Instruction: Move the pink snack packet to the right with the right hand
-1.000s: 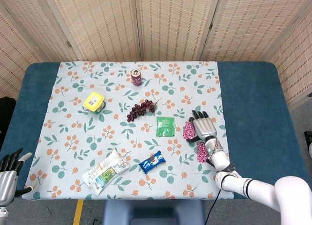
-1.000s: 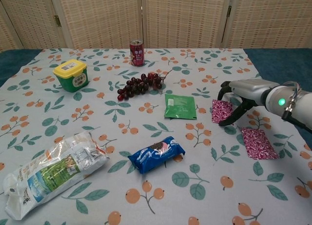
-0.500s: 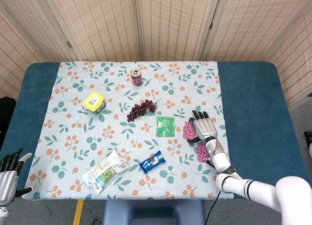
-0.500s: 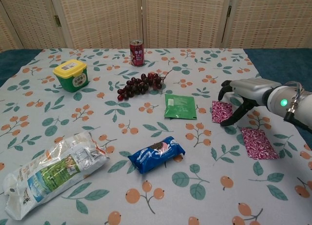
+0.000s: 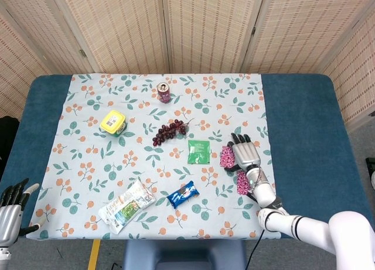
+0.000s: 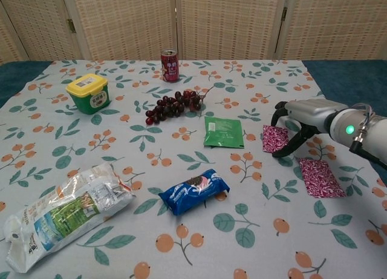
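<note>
A pink snack packet lies flat on the floral cloth, right of a green sachet. My right hand arches over the packet's right edge, fingers spread and pointing down, the fingertips at the cloth beside it. Nothing is gripped. A second pink packet lies just nearer, under my right wrist. My left hand hangs off the table's near left corner, fingers apart and empty, out of the chest view.
A blue biscuit packet and a large crinkled bag lie near the front. Grapes, a yellow-lidded tub and a red can stand further back. Bare blue table extends right of the cloth.
The right hand has shifted only slightly over the pink packet, which stays in place. The left hand has stayed still at the frame edge.
</note>
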### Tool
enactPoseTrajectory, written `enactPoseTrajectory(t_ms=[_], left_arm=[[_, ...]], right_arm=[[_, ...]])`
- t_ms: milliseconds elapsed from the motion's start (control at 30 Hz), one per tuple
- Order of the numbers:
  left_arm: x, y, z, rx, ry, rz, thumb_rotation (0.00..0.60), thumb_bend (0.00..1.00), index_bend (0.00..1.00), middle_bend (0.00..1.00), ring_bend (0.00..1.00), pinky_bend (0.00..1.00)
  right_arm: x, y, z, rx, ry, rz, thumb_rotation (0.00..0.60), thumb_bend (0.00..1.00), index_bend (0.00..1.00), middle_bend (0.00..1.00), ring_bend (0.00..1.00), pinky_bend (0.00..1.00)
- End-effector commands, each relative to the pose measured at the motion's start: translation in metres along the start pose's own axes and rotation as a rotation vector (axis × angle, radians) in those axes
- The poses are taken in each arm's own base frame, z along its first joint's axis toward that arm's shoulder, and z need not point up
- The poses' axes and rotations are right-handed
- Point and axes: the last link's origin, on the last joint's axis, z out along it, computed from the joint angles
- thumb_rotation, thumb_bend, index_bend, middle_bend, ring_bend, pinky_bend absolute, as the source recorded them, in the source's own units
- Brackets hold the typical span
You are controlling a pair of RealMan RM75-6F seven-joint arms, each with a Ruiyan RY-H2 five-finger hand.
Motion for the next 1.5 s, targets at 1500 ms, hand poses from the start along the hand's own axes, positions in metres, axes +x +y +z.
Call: enactPoseTrajectory(t_ms=[1500], left_arm=[[0.003,0.008,-0.002,-0.023,0.014,-0.003,0.600,0.24,0.18,0.07,0.07,0.00]], right_arm=[[-0.023,0.065,-0.098,0.116,-0.006,0.010,0.408,0.16,0.27,0.06,0.00,0.00]])
